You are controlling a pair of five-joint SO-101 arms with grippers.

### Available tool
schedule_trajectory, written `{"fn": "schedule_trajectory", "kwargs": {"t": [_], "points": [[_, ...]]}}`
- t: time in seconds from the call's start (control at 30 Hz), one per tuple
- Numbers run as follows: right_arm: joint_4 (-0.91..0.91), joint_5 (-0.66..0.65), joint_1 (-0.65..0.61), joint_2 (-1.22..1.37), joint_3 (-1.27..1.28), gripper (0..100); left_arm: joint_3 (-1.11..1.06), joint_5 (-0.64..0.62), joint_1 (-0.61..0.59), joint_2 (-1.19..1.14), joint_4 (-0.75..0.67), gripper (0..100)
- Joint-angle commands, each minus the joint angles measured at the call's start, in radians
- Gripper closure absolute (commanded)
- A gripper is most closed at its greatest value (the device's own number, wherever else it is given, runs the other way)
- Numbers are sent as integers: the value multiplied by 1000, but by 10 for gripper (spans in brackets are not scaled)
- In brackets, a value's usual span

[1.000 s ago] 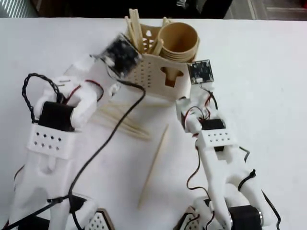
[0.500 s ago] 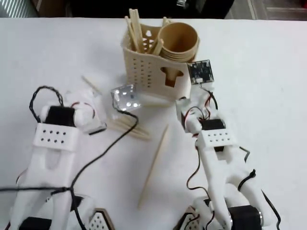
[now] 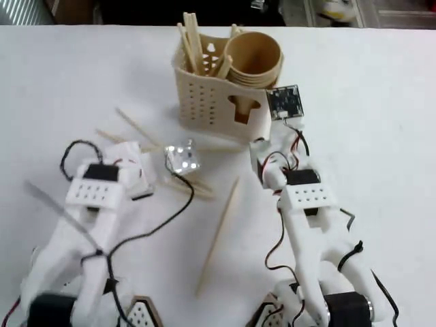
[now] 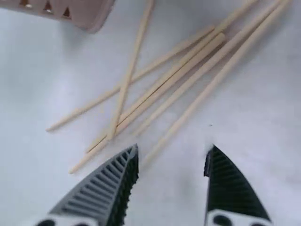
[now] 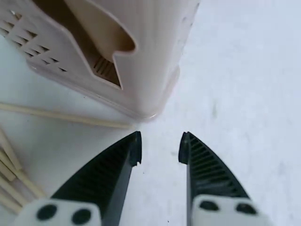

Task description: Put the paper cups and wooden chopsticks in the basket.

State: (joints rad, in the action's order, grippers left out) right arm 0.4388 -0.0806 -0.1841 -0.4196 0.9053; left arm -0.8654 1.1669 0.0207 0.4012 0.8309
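Observation:
The beige perforated basket (image 3: 216, 102) stands at the table's far middle, with stacked paper cups (image 3: 253, 58) and several wooden chopsticks (image 3: 191, 42) upright inside. Loose chopsticks (image 3: 136, 129) lie fanned on the table left of and in front of it, and one long chopstick (image 3: 219, 231) lies alone in the middle. In the left wrist view my left gripper (image 4: 171, 157) is open just above the pile of chopsticks (image 4: 183, 80), with nothing between its fingers. My right gripper (image 5: 160, 143) is open and empty beside the basket's corner (image 5: 150, 70), near a single chopstick (image 5: 66, 117).
Both white arms come in from the near edge, the left arm (image 3: 95, 204) with a looping black cable (image 3: 157, 218), the right arm (image 3: 306, 204) close to the basket's right front. The white table (image 3: 381, 122) is bare on the right.
The left arm has pulled back from the basket and come down over the loose chopsticks, covering part of them. The right arm has not moved.

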Motion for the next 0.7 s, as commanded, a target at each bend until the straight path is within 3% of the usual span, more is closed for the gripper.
{"fn": "schedule_trajectory", "kwargs": {"t": [0.0,0.13,0.3,0.47,0.67], "points": [[-22,-5,2,-36,-5,854,178,15,22,-183,48,763],[-22,-5,2,-36,-5,854,362,17,41,-371,146,766],[-22,-5,2,-36,-5,854,502,68,44,-549,169,766],[-22,-6,2,-36,-5,854,582,74,42,-673,176,768],[-22,-6,1,-36,-5,854,578,74,74,-687,222,845]]}}
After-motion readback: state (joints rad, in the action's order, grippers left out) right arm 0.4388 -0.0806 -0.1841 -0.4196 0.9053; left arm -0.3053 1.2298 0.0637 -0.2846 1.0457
